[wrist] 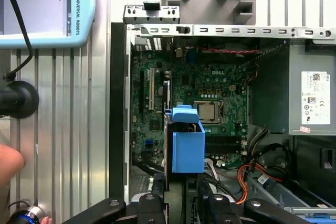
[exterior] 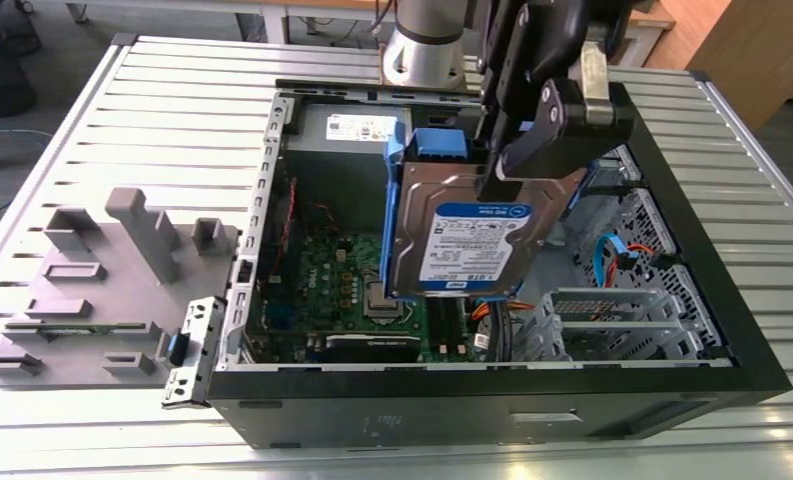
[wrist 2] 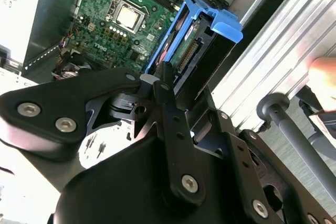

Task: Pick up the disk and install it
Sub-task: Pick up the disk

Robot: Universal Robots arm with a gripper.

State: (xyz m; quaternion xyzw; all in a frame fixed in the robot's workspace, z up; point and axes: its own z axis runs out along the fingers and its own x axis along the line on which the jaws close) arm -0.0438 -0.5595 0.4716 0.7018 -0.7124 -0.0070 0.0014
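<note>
Although the disk (exterior: 466, 240) is off its resting place and pinched between the fingers of the end effector (exterior: 536, 182), I judge that it is not yet installed. It hangs tilted, label outward, above the motherboard (exterior: 349, 280) inside the open computer case (exterior: 503, 410), seated in no bay. The arm reaches down steeply from beyond the case's far wall.

Dull silver metal disk (exterior: 476, 240), with a smooth white-and-blue paper label and blue plastic rails of slight sheen. Matt black gripper (exterior: 510, 183), bright metal screw heads. Ribbed bare-metal worktop (exterior: 169, 110), satin finish. Matt black computer case (exterior: 503, 400), grey sheet metal within. Matt grey fixture (exterior: 116, 250), looks plastic.
</note>
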